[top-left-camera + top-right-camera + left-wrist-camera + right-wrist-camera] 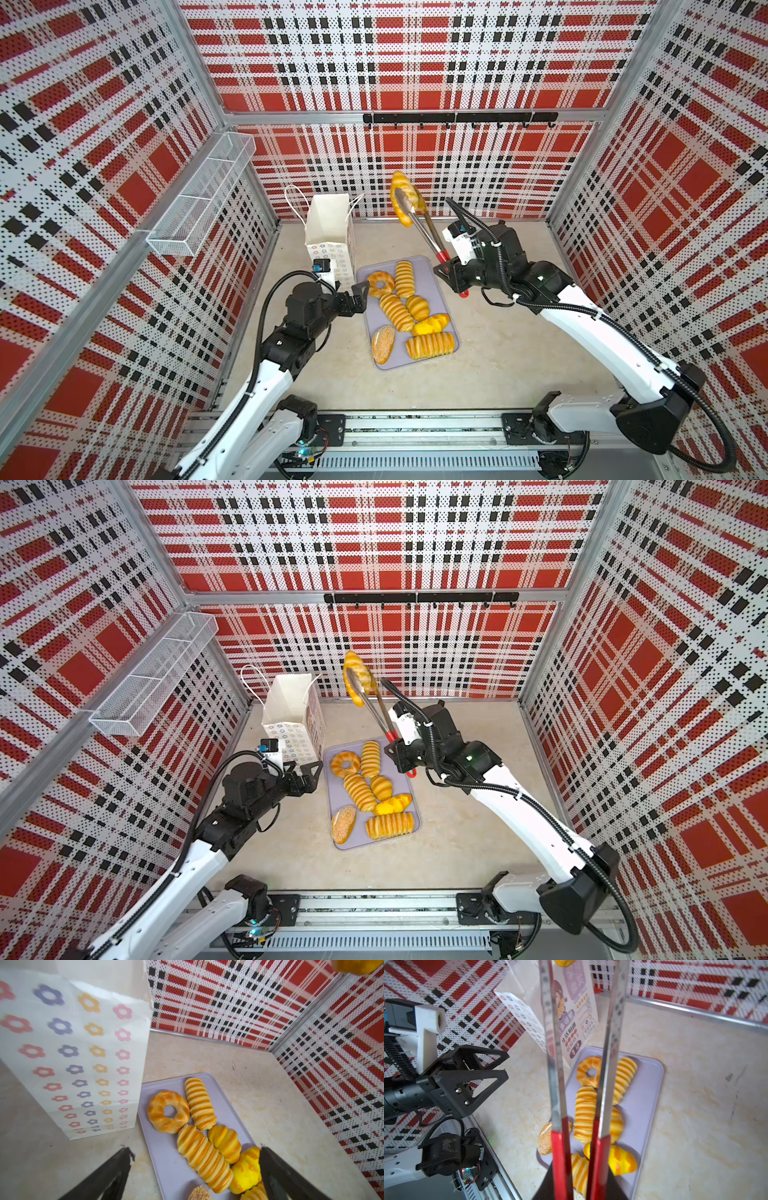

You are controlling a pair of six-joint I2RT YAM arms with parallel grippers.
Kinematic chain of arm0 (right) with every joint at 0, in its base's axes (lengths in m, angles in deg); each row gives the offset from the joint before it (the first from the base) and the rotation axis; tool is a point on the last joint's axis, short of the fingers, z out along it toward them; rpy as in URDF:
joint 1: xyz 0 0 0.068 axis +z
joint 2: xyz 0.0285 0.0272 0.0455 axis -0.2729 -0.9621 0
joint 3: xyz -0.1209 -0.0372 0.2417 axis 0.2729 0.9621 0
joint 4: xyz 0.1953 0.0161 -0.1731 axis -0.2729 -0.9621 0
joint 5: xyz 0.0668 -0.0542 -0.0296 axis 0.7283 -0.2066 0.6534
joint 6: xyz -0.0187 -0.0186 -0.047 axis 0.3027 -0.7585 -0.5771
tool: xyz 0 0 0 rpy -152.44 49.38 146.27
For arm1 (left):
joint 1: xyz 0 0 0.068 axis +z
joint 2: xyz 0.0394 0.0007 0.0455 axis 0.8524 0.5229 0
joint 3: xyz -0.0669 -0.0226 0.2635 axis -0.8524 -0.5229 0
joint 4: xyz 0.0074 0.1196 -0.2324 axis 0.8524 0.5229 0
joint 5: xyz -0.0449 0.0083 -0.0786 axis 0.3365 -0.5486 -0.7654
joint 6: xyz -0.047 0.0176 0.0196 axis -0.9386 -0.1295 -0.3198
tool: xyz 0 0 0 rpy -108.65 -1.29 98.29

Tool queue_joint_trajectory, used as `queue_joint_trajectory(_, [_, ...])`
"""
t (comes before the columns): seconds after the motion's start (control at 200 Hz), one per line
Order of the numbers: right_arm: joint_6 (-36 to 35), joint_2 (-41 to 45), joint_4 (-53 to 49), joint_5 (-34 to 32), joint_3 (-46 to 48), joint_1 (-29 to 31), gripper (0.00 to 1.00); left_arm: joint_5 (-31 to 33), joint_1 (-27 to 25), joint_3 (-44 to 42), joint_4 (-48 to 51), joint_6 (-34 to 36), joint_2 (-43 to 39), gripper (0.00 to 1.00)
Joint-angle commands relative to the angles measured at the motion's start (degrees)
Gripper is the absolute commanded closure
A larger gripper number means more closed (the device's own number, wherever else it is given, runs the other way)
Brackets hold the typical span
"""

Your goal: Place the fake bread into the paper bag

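Note:
My right gripper (445, 262) (579, 1169) is shut on the red handles of the metal tongs (422, 230) (554, 1064). The tong tips pinch one golden fake bread (404, 199) (356, 678), held high in the air, to the right of the paper bag's open top. The white paper bag (330, 224) (72, 1053) stands upright at the back left. Several more breads lie on a lilac tray (432, 274) (166, 1157), among them a ring (381, 284) and a seeded oval (383, 344). My left gripper (353, 291) (195, 1150) hangs open and empty between the bag's base and the tray.
A white wire-mesh basket (203, 199) hangs on the left wall and a black hook rail (459, 118) runs along the back wall. Plaid walls close in three sides. The tray's left end sits close to the bag's base.

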Motion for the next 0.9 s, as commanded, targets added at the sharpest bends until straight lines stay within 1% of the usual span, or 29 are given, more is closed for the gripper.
queue_joint_trajectory(0.0, [-4.5, -3.3, 7.8, 2.8, -4.3, 3.3, 0.80, 1.9, 4.3, 5.3, 6.0, -0.6, -3.5, 0.02])
queue_joint_trajectory(0.02, [-4.5, -4.0, 8.2, 3.0, -4.8, 3.7, 0.80, 1.6, 6.1, 6.2, 7.1, -0.4, -3.8, 0.02])
queue_joint_trajectory(0.125, [-4.6, -7.0, 9.7, 3.4, -7.5, 5.4, 0.80, -0.2, 11.6, 10.6, 11.5, 0.1, -3.4, 0.01])
queue_joint_trajectory(0.23, [-6.1, -9.6, 9.7, 2.1, -10.6, 7.2, 0.81, -5.0, 18.0, 14.3, 13.4, 0.6, -1.7, 0.01])
queue_joint_trajectory(0.371, [-6.6, -11.7, 10.4, 1.6, -12.9, 7.8, 0.81, -11.1, 26.3, 18.8, 12.5, 0.1, 1.9, 0.02])
queue_joint_trajectory(0.476, [-6.4, -12.8, 10.9, 1.4, -13.4, 7.9, 0.82, -18.8, 31.2, 20.0, 9.0, -1.2, 6.8, 0.07])
queue_joint_trajectory(0.536, [-6.8, -13.4, 10.6, 1.3, -13.9, 8.0, 0.82, -21.3, 32.2, 20.7, 7.0, -1.4, 10.0, 0.10])
queue_joint_trajectory(0.626, [-7.2, -13.7, 10.6, 1.3, -14.3, 8.2, 0.82, -23.2, 32.2, 22.9, 5.4, -0.9, 14.4, 0.12])
queue_joint_trajectory(0.722, [-7.5, -14.1, 10.3, 1.7, -14.8, 8.4, 0.82, -22.5, 32.2, 24.9, 4.0, -0.5, 18.0, 0.16])
queue_joint_trajectory(0.837, [-7.2, -14.6, 10.2, 1.4, -15.3, 8.5, 0.82, -22.8, 31.3, 28.1, 4.1, -0.2, 23.6, 0.23])
queue_joint_trajectory(0.897, [-7.1, -14.7, 10.3, 1.3, -15.3, 8.6, 0.82, -20.6, 30.1, 29.4, 4.1, 0.1, 25.7, 0.26])
